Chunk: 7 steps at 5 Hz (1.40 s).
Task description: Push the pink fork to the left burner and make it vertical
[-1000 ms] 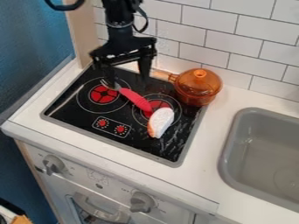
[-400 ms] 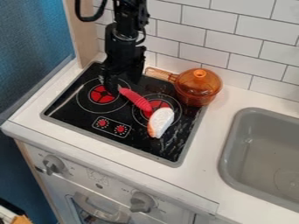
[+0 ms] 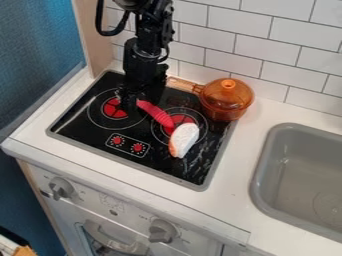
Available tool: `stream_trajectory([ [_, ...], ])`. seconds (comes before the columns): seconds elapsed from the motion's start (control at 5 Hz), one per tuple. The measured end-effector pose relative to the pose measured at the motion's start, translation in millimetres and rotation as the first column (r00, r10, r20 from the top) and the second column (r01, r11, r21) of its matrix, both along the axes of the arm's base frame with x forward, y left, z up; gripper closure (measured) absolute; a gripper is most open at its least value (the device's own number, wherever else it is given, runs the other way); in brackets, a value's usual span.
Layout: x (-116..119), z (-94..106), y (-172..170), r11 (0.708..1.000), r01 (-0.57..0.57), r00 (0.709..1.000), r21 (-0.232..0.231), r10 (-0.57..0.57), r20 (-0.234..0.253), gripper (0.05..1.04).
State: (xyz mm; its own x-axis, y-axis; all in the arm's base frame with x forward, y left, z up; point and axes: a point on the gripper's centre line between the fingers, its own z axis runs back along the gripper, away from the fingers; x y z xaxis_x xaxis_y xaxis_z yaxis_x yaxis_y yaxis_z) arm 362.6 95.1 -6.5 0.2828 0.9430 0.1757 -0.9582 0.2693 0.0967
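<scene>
The pink plastic fork lies slanted on the black flat stove top, between left burner and right burner. Above its upper end is the black robot gripper; its opening and hold, I cannot tell.

A stovetop is set in the counter, with a sink to its right and a tiled wall behind. A fork lies slantwise between the left burner and right burner, handle on the right one. A piece of toy food lies just before the handle's end. A lidded pot sits at the stovetop's back right corner.
</scene>
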Motion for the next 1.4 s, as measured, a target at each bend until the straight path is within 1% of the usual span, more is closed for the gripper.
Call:
stream_trajectory([
  [0.2, 1.7, -14.3, 0.3, 0.989, 0.069, 0.998, -0.13, -0.07, -0.003, 0.112],
  [0.4, 3.9, -14.3, 2.5, 0.987, 0.091, 0.996, -0.132, -0.091, 0.007, 0.387],
  [0.6, 7.0, -14.8, 1.8, 0.99, 0.078, 0.997, -0.116, -0.075, 0.025, 0.677],
  [0.8, 4.5, -17.1, 0.5, 0.99, 0.075, 0.997, -0.12, -0.072, 0.03, 0.721],
  [1.0, 1.1, -15.5, -0.1, 0.985, 0.126, 0.992, -0.12, -0.124, 0.024, 0.721],
  [1.2, -7.7, 1.6, 17.4, 0.977, 0.193, 0.98, -0.091, -0.187, 0.07, 0.722],
  [1.4, -9.5, 26.8, 37.0, 0.959, 0.277, 0.959, -0.061, -0.272, 0.085, 0.722],
])
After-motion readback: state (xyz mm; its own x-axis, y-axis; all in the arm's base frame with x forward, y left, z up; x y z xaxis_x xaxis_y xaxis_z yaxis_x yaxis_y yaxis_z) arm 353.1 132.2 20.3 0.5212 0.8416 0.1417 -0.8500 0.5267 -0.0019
